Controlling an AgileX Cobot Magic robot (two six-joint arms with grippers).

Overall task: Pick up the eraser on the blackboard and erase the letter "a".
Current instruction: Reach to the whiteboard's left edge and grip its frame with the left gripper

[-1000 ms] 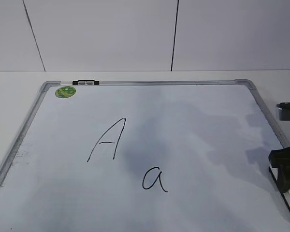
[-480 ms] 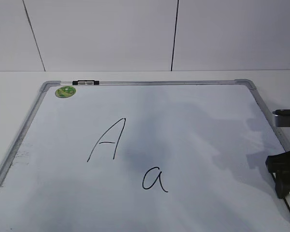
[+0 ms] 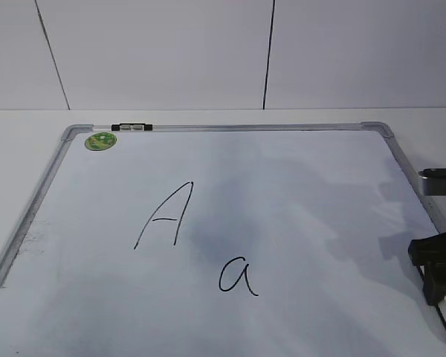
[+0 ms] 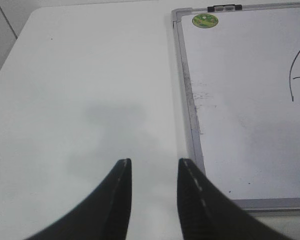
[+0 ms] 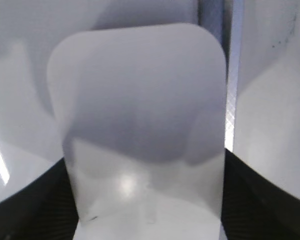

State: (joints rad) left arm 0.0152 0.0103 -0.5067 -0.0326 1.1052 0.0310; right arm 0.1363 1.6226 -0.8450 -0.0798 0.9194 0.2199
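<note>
Backdrop: white tiled wall is rising behind a white counter [image 4: 90, 90].
Blackboard [image 3: 282, 193]: lying flat, filling the frame's centre.
Eraser [image 5: 140, 125]: sitting at the board's lower right edge, between the right gripper [image 5: 145, 200] jaws; whether they are pinching it, I cannot tell.
Letter "a" [image 3: 238, 277]: lower centre, unwiped, beside the capital "A" [image 3: 166, 216].
Left gripper [image 4: 154, 167]: jaws apart, idling over the counter.
Advice: squeeze squarely, lift level, keeping felt downward.

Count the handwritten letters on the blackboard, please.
2. The capital A is left of the board's middle; the letter "a" is lower and to its right. None seems hidden on the blackboard.
</note>
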